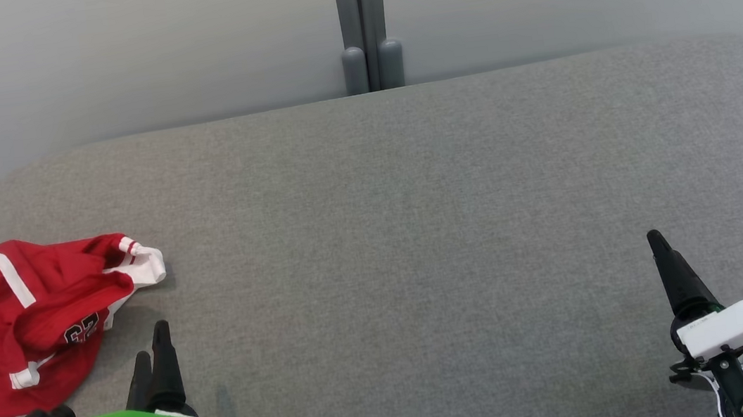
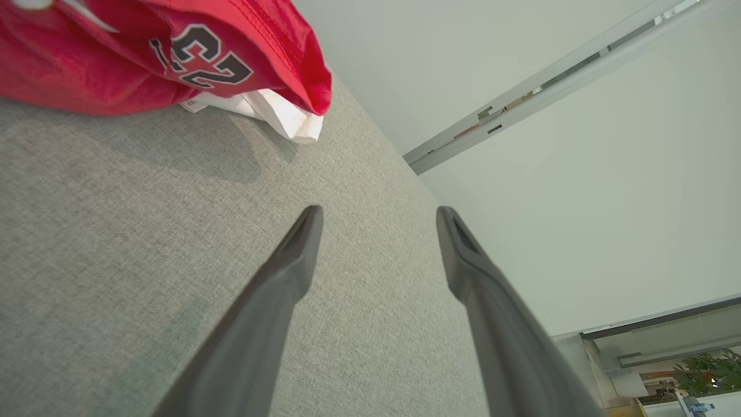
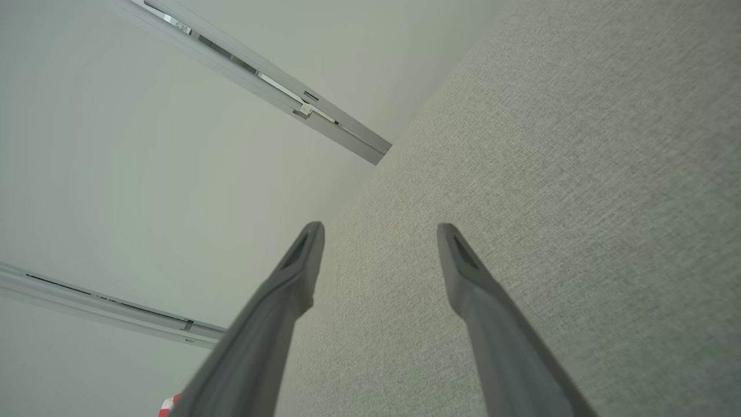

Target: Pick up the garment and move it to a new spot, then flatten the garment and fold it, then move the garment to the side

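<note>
Since the garment [image 1: 10, 324] lies crumpled at about 8 o'clock in the head view, on the left edge of the table [image 1: 417, 231], no part of the task looks done yet. It is a red jersey with white trim and a dark number, bunched in loose folds, and part of it runs off the left side of the view.

Left pincer [image 1: 151, 345]: at 7 o'clock, just beside the garment's near hem and apart from it. The left wrist view shows its fingers spread and holding nothing, with the garment [image 2: 116, 58] at 11 o'clock of them.

Right pincer [image 1: 660, 251]: at 4 o'clock, well apart from the garment. The right wrist view shows its fingers [image 3: 301, 260] spread over bare grey cloth, empty.

Beyond the table at 12 o'clock stands a pale wall [image 1: 112, 56] with a grey post [image 1: 363, 25].

Judgement: this is the very start. Left to do:
- pick up the garment
- carry it to a new spot
- flatten it
- fold it
- move it aside

The left pincer is the nearer one for the first grasp. The wide bare centre of the table offers room for flattening.
</note>
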Motion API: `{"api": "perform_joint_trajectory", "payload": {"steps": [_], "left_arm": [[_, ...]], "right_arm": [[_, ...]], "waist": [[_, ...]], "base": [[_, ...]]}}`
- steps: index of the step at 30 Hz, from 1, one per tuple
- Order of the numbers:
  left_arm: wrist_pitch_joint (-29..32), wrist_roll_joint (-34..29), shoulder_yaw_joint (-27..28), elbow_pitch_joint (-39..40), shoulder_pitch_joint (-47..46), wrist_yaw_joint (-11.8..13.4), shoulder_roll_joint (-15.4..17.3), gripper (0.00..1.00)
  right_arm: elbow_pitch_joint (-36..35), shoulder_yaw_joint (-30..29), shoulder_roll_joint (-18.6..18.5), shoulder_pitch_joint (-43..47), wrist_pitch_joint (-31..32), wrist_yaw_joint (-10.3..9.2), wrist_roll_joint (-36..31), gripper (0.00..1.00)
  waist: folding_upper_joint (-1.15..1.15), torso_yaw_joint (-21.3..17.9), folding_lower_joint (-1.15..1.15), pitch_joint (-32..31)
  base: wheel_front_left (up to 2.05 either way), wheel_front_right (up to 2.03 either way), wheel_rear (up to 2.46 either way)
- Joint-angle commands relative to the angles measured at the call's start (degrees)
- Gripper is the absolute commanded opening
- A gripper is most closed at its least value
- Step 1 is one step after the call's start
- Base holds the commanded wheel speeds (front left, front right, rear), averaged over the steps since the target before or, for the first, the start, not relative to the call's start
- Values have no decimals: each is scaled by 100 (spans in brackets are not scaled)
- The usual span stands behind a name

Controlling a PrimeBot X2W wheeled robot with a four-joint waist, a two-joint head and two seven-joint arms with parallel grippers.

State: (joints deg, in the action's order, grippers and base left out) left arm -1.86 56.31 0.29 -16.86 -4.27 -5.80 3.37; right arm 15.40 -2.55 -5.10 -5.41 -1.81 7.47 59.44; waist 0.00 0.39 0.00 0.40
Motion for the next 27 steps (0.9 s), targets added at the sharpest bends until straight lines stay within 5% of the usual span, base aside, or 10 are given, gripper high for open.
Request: {"api": "perform_joint_trajectory", "payload": {"steps": [1, 27], "left_arm": [[-45, -133, -5, 57, -199, 17, 73, 100], [-499, -2139, -451, 1, -301, 209, 211, 100]], "right_arm": [[-62, 11, -68, -138, -45, 1, -134, 100], [-195, 21, -73, -210, -506, 2, -2089, 100]], "waist": [[0, 1, 0, 0], [0, 22, 0, 1]], "base": [[0, 0, 0], [0, 0, 0]]}}
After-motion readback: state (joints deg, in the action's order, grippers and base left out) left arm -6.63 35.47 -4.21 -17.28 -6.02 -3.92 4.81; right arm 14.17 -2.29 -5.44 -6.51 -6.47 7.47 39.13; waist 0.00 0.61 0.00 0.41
